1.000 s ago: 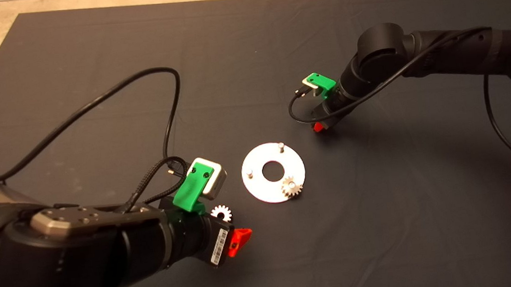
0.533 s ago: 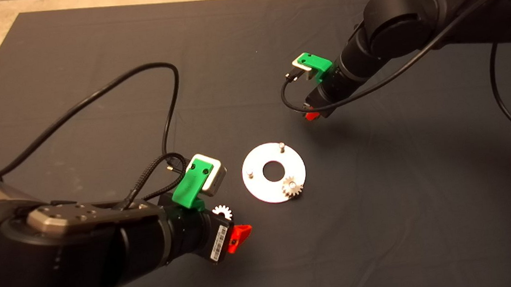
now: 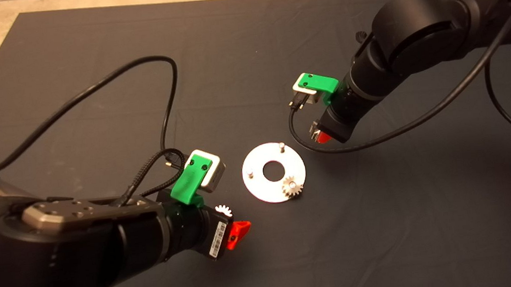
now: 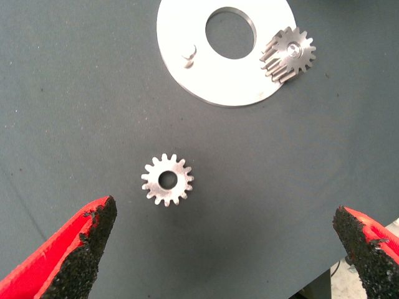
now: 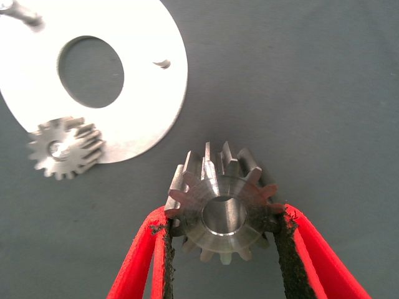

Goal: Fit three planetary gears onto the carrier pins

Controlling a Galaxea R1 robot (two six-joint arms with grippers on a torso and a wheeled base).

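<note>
My left gripper (image 3: pixel 238 234) hovers well above the mat (image 3: pixel 91 60), fingers spread wide with nothing between them. From above only one red finger shows; the rest is hidden under my own wrist. Just beside it lies a loose gear (image 4: pixel 166 180), flat on the mat, half covered by the wrist in the head view. Next over is the disc (image 3: pixel 259 189): one gear (image 3: pixel 291 187) is already seated on the near pin, and the other two pins (image 3: pixel 249 173) stand bare. My right gripper (image 5: pixel 221 249) hovers near the disc's far edge, clamped on the third gear (image 5: pixel 221 199). From overhead that gear is hidden partly; the wrist view shows it better.
</note>
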